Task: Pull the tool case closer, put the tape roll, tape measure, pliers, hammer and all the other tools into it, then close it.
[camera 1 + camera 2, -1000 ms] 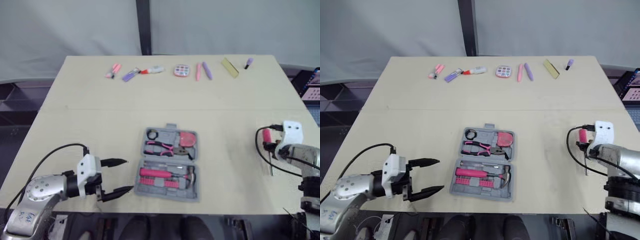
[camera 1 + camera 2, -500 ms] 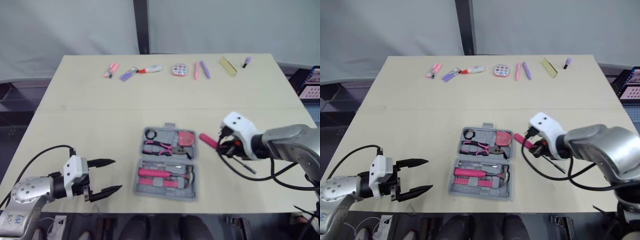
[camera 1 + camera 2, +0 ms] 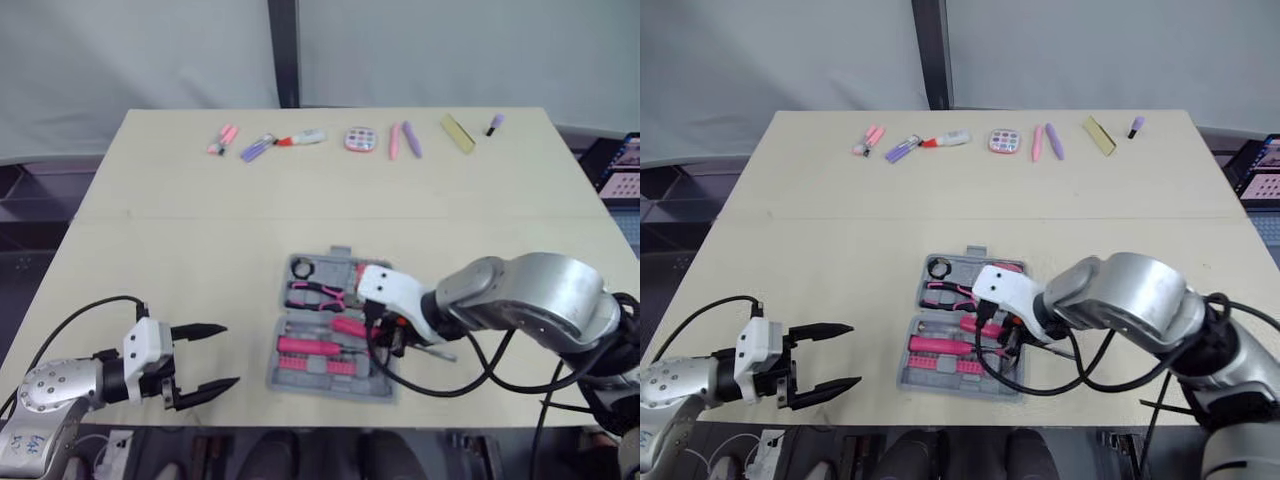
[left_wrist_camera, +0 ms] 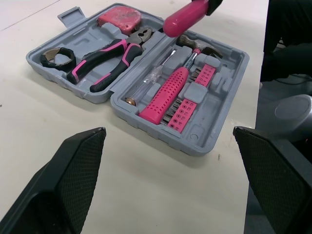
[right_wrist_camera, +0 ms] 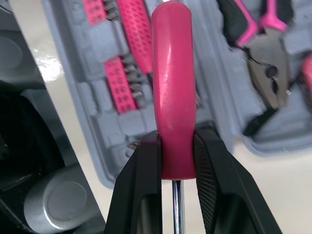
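Right gripper (image 5: 173, 146) over the open tool case (image 4: 214, 131), screwdriver (image 5: 173, 92) gripped.
Pink handle pinched between both right fingers (image 5: 141, 170), above the case's middle, near the tabletop's (image 3: 200, 230) front edge. Left gripper (image 3: 228, 354) spread wide near the front-left corner.

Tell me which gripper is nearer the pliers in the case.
Right. The right gripper, shut on the pink screwdriver, hovers over the tool case beside the pliers; the left gripper is open, off the case's left side.
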`<state>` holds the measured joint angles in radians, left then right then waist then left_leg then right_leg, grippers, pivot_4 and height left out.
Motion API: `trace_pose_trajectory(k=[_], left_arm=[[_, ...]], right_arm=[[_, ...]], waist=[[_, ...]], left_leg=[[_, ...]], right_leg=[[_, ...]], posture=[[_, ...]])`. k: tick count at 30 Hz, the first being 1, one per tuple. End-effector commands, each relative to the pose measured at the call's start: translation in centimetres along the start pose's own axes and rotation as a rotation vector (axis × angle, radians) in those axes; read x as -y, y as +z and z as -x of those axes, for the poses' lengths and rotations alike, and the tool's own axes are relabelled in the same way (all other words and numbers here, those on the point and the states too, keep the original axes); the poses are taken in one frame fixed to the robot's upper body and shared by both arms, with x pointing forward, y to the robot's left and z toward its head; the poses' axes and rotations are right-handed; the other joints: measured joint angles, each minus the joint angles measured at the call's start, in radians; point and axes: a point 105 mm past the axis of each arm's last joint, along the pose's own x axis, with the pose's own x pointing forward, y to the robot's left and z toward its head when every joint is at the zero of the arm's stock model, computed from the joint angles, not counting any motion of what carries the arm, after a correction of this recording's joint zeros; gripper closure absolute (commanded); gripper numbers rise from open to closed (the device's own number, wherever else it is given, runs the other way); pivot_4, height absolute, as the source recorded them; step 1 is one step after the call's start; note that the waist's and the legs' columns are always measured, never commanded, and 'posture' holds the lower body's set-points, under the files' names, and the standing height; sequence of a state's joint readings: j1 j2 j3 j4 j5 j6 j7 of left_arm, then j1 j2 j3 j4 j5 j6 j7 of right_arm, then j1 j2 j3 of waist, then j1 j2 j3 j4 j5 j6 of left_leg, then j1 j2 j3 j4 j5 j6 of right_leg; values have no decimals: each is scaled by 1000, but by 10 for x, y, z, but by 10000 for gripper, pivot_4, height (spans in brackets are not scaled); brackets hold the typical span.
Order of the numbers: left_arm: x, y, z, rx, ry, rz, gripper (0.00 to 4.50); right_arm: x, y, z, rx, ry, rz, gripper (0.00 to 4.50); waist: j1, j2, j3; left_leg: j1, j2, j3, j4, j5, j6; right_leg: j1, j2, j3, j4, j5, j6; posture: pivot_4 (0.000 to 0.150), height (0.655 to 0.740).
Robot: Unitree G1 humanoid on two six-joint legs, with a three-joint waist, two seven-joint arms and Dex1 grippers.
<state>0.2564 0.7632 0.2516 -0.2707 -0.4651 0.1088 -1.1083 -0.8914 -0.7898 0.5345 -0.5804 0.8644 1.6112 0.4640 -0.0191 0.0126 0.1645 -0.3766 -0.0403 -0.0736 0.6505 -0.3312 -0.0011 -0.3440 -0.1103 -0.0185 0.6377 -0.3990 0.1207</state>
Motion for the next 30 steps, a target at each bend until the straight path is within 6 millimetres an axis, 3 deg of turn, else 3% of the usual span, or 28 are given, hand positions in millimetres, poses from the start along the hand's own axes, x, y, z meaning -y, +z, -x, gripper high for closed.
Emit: trace_pose_trajectory(k=[1, 19, 30], left_arm=[[5, 1, 4, -17, -27, -12, 0], [11, 1, 24, -113, -90, -20, 0], [16, 0, 30, -149, -101, -8, 0]], right_arm=[[-12, 11, -9, 15, 38, 43, 41096], [-46, 38, -51, 10, 151, 105, 41096], [-55, 44, -59, -33, 161, 170, 41096]], waist=[[-9, 0, 0], [-18, -2, -1], [-36, -2, -1]], left_leg=[[0, 0, 0, 0, 0, 0], [1, -1, -2, 0, 0, 0], [1, -2, -4, -1, 0, 0]], right_leg=[[0, 0, -1, 0, 0, 0], [-3, -2, -4, 7, 0, 0], [-3, -3, -4, 9, 0, 0]], posture=[[1500, 7400], [1500, 7400], [1500, 7400]])
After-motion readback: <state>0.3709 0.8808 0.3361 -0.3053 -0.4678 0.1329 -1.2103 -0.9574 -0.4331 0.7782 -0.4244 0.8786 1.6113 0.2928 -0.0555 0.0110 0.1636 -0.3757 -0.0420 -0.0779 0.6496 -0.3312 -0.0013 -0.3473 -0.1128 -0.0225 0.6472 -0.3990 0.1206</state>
